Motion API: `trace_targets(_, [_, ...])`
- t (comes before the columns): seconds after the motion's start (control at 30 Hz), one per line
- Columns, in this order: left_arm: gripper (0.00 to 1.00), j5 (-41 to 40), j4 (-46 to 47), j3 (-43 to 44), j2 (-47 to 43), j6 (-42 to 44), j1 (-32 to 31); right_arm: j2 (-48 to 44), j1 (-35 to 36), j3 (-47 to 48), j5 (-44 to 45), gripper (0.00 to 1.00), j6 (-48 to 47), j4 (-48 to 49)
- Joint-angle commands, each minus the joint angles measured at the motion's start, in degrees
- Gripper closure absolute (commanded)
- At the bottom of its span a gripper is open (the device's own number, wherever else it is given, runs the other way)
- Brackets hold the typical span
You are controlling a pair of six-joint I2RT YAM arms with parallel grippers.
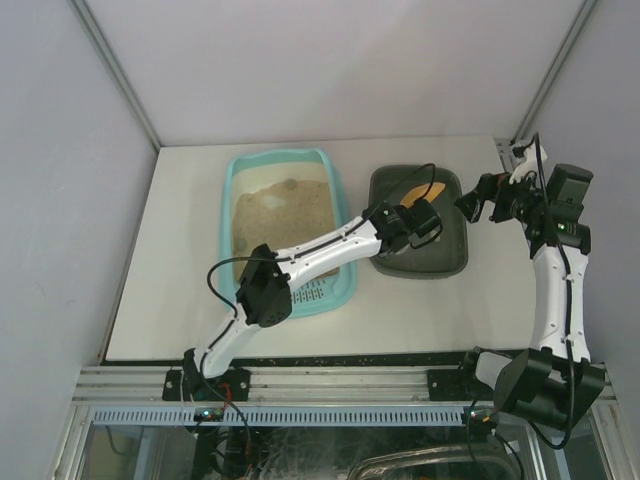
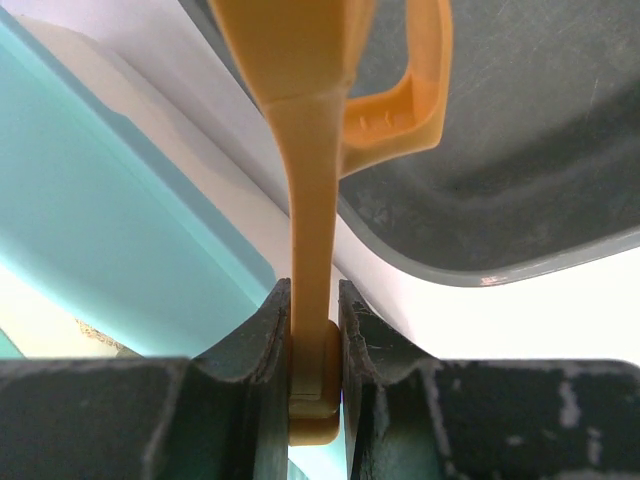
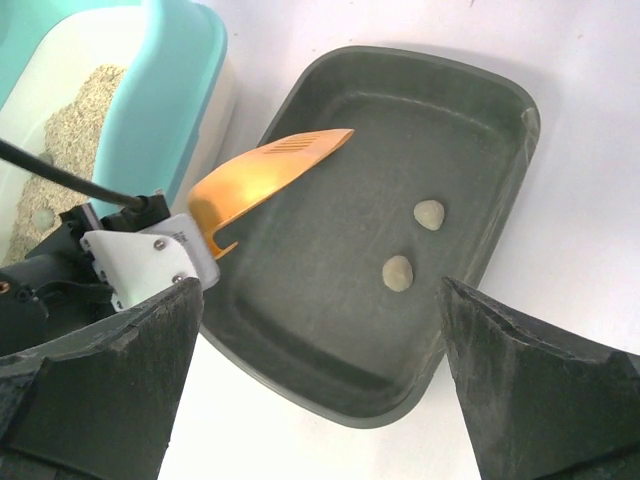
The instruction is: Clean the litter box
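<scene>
Litter box (image 1: 280, 157) lies just left of left hand (image 1: 417, 205) gripping scoop (image 1: 426, 189), seemingly apart.

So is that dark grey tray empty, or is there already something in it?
Not empty. Two small pale lumps lie apart on the floor of the dark grey tray; the rest of the floor that shows is bare.

White table (image 1: 170, 290) carries litter box (image 1: 280, 156) beside grey tray (image 1: 450, 250), seemingly apart

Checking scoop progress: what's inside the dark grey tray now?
Two small tan lumps lie on the floor of the dark grey tray. The orange scoop, clamped in the left gripper, hangs over one side; the floor beneath its blade is hidden.
</scene>
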Motion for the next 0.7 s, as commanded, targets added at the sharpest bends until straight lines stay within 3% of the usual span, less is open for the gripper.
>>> trace_targets(0.0, [1.00,-2.4,0.9,-1.3,-5.9,1.0,-0.5,-1.8,-0.8,-0.5,2.3,0.00,2.7,4.2])
trace_targets(0.2, [1.00,12.2,1.3,-0.3,-16.1,-6.8,3.5,-0.9,-2.5,-1.5,5.8,0.00,6.4,7.0])
trace_targets(0.33, [1.00,26.4,5.1,-6.7,-26.7,-15.9,12.8,1.5,-1.7,-1.6,0.7,0.00,6.8,6.8])
trace_targets(0.47, [1.00,46.3,7.9,-19.5,-35.5,-25.9,26.5,3.6,8.5,0.8,1.5,0.00,4.1,3.8])
trace_targets(0.6, [1.00,51.4,4.3,-29.9,-39.0,-27.0,34.7,9.2,22.7,4.1,9.5,0.00,0.5,0.8])
trace_targets(0.67, [1.00,57.8,8.0,-39.3,-41.5,-28.3,38.1,14.7,28.1,6.5,11.4,0.00,-0.5,-1.5])
